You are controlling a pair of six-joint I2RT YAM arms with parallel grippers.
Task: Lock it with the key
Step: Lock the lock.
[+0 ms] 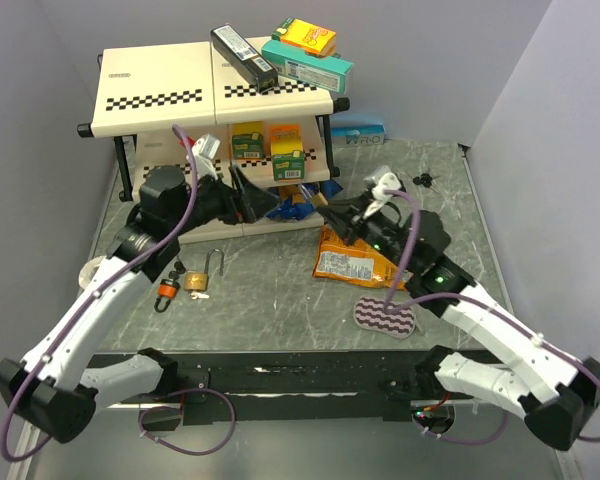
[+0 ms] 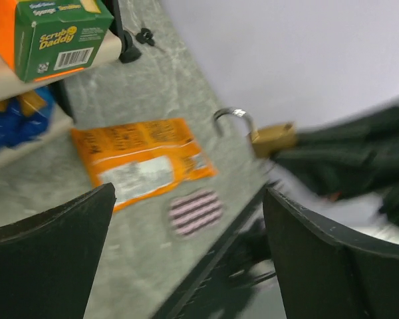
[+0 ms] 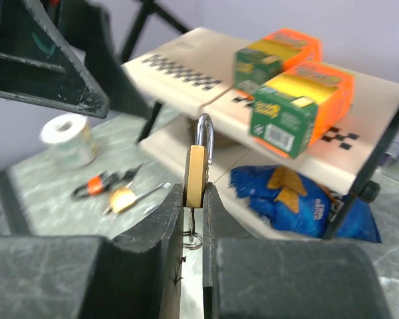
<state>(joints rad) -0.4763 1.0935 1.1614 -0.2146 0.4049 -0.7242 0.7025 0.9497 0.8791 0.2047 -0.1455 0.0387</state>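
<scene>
Right gripper (image 3: 193, 203) pinches the padlock (image 3: 196, 174) by its flat brass faces, shackle up, held in the air in front of the shelf (image 3: 186, 66). Left gripper (image 2: 189, 199) is spread wide and empty, facing the padlock. A small ring hangs under the body between the right fingers. It may be the key, we can't tell. A second lock (image 1: 202, 278) and an orange-and-black padlock (image 1: 167, 290) lie on the desk (image 1: 280, 290) near the left arm. Our read: the padlock is rigid, dense, smooth metal, so it can twist in the pinch when a key turns. We'd hold the flat faces and leave shackle and keyhole free.
</scene>
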